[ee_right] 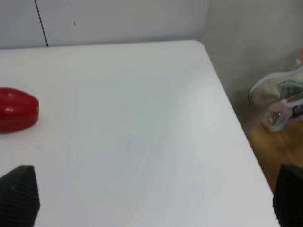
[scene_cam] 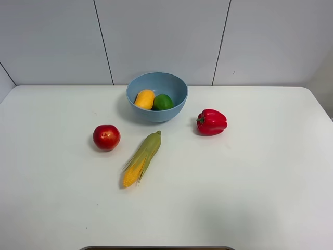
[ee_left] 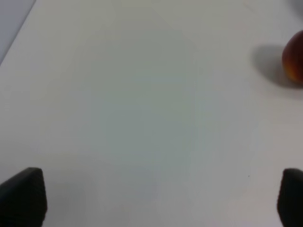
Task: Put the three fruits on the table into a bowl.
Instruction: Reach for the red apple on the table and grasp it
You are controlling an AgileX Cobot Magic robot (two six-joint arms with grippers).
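Though only the high view shows the bowl, left tool and right tool stand spread

Table: white, smooth, matt with a faint sheen.

Bowl: light blue, smooth, plastic-looking, with a soft gloss.

Orange-yellow fruit: smooth skin, low gloss.

Lime-like fruit: smooth, glossy.

Apple: smooth, glossy, with bright highlights on top.

Bell pepper: smooth, high gloss, plastic-looking.

Corn cob: the husk is ridged, fibrous and matt; the kernels are bumpy.

Right gripper: the fingers are black and matt, with a finely textured face.

Left gripper: the fingers are black and matt; the texture is blurred.

Wall panels: smooth, matt, light grey.

Floor: wood-toned.
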